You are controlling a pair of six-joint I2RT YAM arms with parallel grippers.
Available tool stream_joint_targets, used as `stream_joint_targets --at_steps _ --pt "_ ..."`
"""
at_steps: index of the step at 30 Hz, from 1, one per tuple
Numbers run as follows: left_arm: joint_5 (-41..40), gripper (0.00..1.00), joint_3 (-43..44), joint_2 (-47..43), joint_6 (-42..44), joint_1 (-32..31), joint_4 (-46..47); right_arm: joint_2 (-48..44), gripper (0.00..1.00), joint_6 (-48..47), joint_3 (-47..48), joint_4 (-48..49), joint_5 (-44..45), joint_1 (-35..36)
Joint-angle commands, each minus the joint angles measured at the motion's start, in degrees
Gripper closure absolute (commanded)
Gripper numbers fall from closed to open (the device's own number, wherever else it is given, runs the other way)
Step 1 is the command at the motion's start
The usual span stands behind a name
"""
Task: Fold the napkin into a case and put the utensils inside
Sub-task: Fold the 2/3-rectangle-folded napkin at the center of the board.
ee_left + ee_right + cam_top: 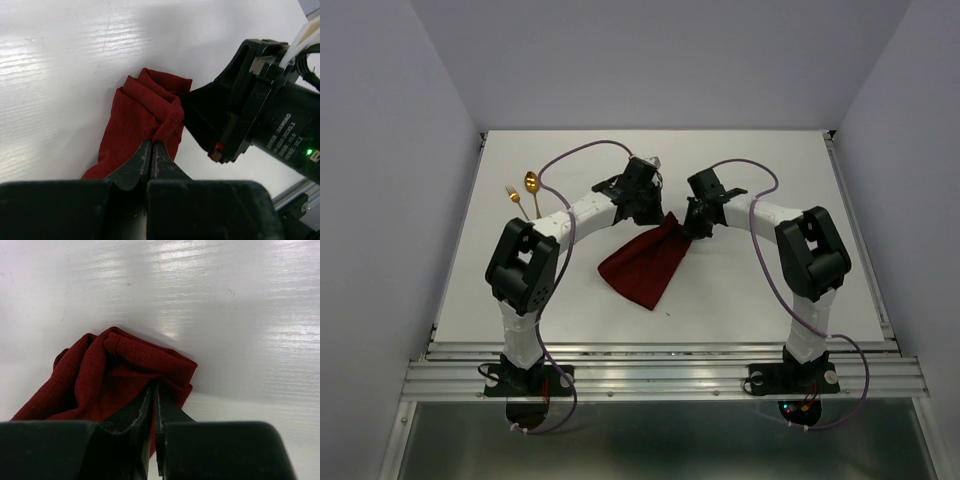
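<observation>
The dark red napkin (648,262) hangs bunched in the middle of the table, its far end lifted and its near end trailing on the surface. My left gripper (660,215) is shut on the napkin (145,117) at a gathered fold. Close beside it, my right gripper (688,226) is shut on the napkin (120,375) at another fold. The two grippers nearly touch; the right wrist (260,105) fills the right side of the left wrist view. A gold spoon (531,186) and a gold fork (514,199) lie side by side at the far left.
The white table (750,290) ends in a metal rail (660,378) at the near edge, where both arm bases are bolted. Purple cables loop over each arm. Walls close in the left, right and back.
</observation>
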Motion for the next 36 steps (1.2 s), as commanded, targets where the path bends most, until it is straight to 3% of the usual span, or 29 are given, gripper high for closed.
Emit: stream_joint_targets --at_steps 1,24,36 --pt "-2.48 1.0 4.24 2.11 -3.99 -1.78 -1.6 1.83 0.9 1.11 0.85 -0.67 1.22 0.68" --pt "-3.36 1.0 5.21 8.27 -20.78 -2.31 3.32 0.87 0.9 2.34 -0.55 0.3 -0.37 0.68" --pt "-7.14 1.0 0.38 7.92 -29.48 -3.28 7.71 0.52 0.9 1.9 -0.38 0.3 -0.81 0.68"
